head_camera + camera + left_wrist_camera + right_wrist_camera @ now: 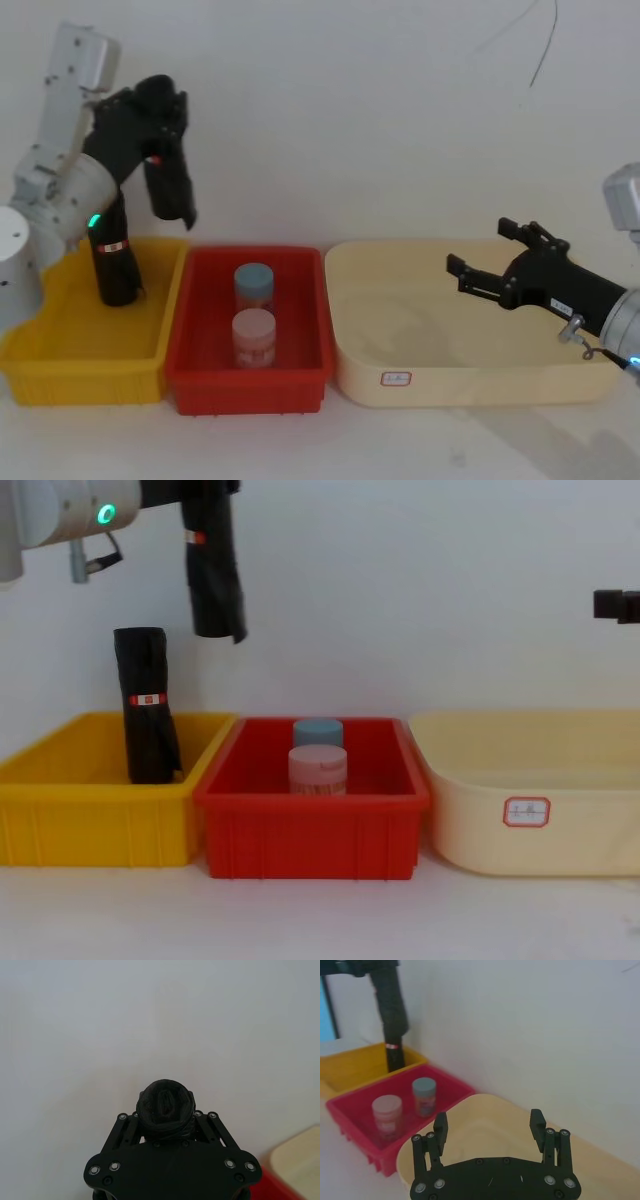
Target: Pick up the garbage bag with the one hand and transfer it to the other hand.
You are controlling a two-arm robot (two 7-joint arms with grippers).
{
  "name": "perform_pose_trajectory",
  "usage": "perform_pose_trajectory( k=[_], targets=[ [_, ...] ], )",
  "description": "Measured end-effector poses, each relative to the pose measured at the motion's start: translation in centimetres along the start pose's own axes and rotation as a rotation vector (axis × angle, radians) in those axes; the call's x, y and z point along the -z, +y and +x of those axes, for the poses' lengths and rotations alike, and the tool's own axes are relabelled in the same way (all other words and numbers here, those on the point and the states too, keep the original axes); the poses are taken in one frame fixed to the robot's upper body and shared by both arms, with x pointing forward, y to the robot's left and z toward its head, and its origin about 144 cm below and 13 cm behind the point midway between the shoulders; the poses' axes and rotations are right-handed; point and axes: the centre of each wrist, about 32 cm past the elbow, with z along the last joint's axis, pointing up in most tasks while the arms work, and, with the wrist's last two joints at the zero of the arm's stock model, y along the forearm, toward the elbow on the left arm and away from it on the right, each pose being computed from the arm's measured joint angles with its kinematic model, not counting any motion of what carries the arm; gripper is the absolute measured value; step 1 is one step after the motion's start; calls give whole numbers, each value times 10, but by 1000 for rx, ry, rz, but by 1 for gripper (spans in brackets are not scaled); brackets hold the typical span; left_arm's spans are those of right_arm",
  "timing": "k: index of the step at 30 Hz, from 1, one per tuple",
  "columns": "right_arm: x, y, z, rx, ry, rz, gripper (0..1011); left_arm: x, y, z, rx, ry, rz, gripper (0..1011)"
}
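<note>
— While our left gripper clamps the upper end of the garbage bag, the roll hangs tilted in the air at ten o'clock from the red bin, about over its seam with the yellow bin. How do we judge its handling?

— Light, we think, and soft: rolled plastic that gives under pressure and may slide on slick film. Our right gripper, fingers spread and empty, hovers at three o'clock over the cream tub; we would have it take the free lower half, well below the label band.

— And the setting?

— We see a white table, a white wall, a twin roll upright in the yellow bin, a blue-lidded jar and a pink-lidded jar in the red one. Open air lies between the hands.
</note>
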Motion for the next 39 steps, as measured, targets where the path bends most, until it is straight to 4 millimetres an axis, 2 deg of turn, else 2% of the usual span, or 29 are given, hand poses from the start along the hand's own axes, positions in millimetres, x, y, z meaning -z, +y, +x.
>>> perform_pose_trajectory(
  k=[21, 39],
  targets=[
    [-4, 25, 2, -154, -3, 5, 1001, -11, -12, -56, 279, 116, -59, 370],
    [-2, 58, 4, -252, 73, 42, 1001, -2, -21, -81, 455, 221, -132, 370]
  ],
)
